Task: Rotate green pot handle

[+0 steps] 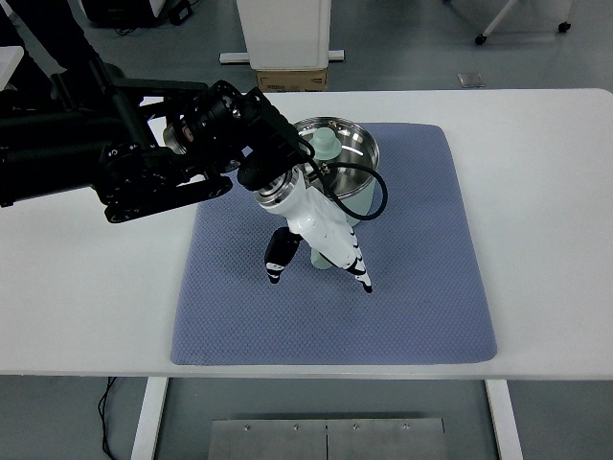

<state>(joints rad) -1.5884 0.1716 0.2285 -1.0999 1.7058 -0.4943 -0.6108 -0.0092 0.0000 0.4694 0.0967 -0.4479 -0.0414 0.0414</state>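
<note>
Head view: pale green pot [347, 182], handle mostly hidden.

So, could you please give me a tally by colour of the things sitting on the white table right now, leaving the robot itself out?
Light green: 1, the pot with its steel inside and its handle pointing to the table's near edge
Blue: 1, the mat under the pot
Total: 2

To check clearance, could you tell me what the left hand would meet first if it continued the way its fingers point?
Probably the blue mat: the left hand points down toward the near-right, though its height is unclear.
</note>
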